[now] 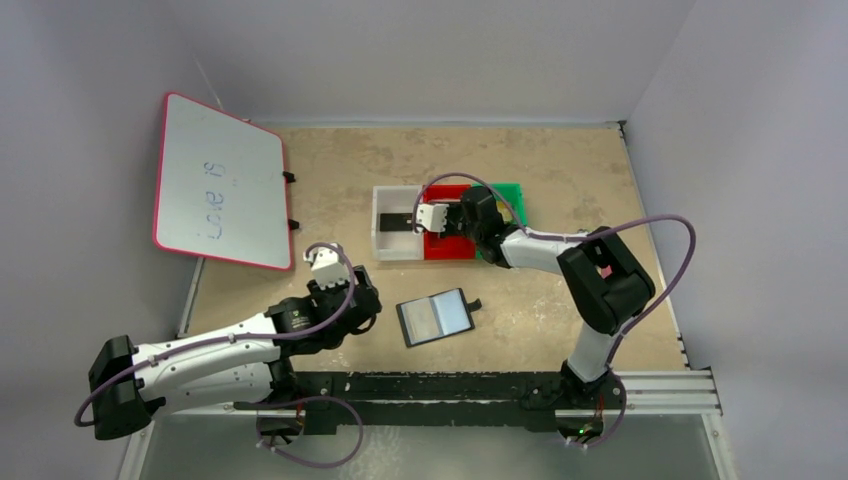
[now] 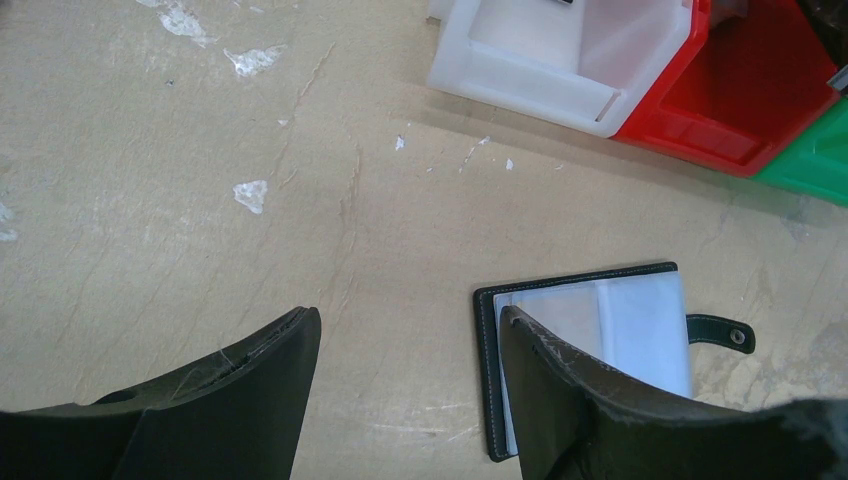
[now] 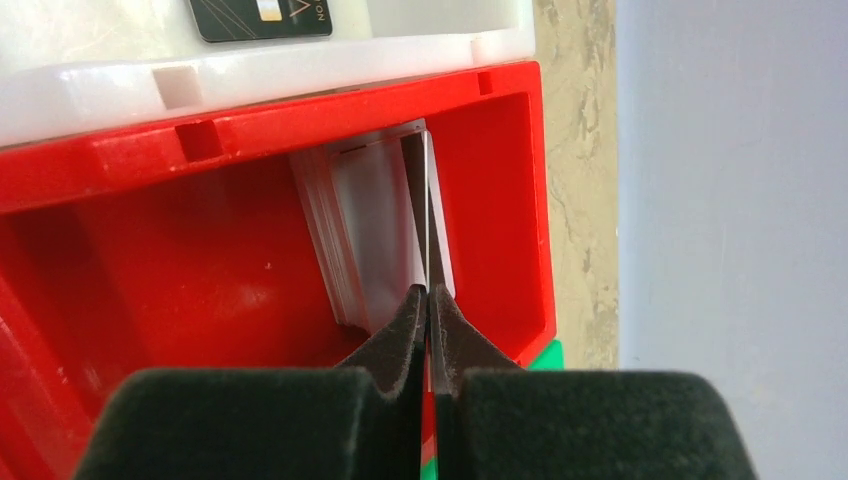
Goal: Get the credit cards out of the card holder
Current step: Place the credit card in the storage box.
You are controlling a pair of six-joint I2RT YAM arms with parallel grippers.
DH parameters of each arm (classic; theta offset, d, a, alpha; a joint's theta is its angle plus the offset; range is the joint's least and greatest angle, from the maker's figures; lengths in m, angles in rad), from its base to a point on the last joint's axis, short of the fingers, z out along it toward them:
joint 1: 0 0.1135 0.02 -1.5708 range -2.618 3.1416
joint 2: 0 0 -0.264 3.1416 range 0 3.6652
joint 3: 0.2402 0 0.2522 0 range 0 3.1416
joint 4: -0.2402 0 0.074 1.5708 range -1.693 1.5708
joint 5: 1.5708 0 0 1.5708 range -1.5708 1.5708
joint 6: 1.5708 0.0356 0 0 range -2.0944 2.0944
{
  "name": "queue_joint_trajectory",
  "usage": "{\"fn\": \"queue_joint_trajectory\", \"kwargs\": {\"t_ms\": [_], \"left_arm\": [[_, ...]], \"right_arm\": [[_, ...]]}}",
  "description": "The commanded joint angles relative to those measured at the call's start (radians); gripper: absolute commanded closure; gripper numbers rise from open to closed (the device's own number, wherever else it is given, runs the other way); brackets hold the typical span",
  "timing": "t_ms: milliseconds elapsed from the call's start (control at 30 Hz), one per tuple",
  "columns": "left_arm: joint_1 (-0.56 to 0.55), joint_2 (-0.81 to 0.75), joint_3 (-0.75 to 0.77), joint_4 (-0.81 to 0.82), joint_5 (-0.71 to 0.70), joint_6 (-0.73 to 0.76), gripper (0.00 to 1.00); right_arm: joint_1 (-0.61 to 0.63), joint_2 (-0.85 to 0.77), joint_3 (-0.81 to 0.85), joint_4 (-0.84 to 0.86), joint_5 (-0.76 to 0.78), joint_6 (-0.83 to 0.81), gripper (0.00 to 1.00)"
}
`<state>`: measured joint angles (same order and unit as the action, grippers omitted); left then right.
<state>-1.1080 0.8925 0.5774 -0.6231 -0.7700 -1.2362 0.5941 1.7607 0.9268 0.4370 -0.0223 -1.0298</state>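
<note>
Red bin [image 3: 200, 250]: a thin pale card [image 3: 430, 210] is seen edge-on inside it, standing upright and pinched between the fully closed tips of the right pincer [image 3: 428, 300]. A pale rectangular shape is noted just left of that card, near the bin's far wall. Whether it is a reflection or another card cannot be told.

White bin [image 3: 300, 75], touching the red one at the top of the right wrist view: a black card [image 3: 262, 18] is laid flat on its floor.

Green bin [image 1: 515, 192], on the other side of the red one, right of centre in the overhead view: its inside is mostly covered by the right arm, so its contents cannot be read.

The card holder [image 1: 437, 317] is laid open on the bench [image 1: 560, 160], at lower centre of the overhead view. Its grey-blue faces are turned up, its strap tab [image 2: 722, 332] points right, and it lies well apart from the bins.

The left pincer [image 2: 408, 330] is positioned over the bench with its jaws spread wide and nothing between them. In the left wrist view the holder's left part is overlapped by one of its fingers.

A whiteboard [image 1: 220, 180] is propped at upper left.
</note>
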Motion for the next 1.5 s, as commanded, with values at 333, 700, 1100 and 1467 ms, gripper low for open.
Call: {"fn": "queue_joint_trajectory", "kwargs": {"t_ms": [333,700,1100,1467], "left_arm": [[0.004,-0.032,0.002,-0.014,-0.015,-0.008,0.34],[0.004,-0.022,0.001,-0.006,0.003,0.000,0.34],[0.004,-0.002,0.004,0.013,0.018,0.012,0.34],[0.004,0.011,0.007,0.019,0.031,0.012,0.34]], "right_arm": [[-0.018,0.066,0.085,0.052,0.001,-0.070,0.98],[-0.028,0.072,0.117,-0.015,-0.014,-0.079,0.87],[-0.036,0.019,0.139,-0.129,-0.036,-0.054,0.68],[-0.039,-0.028,0.144,-0.158,-0.047,-0.007,0.55]]}}
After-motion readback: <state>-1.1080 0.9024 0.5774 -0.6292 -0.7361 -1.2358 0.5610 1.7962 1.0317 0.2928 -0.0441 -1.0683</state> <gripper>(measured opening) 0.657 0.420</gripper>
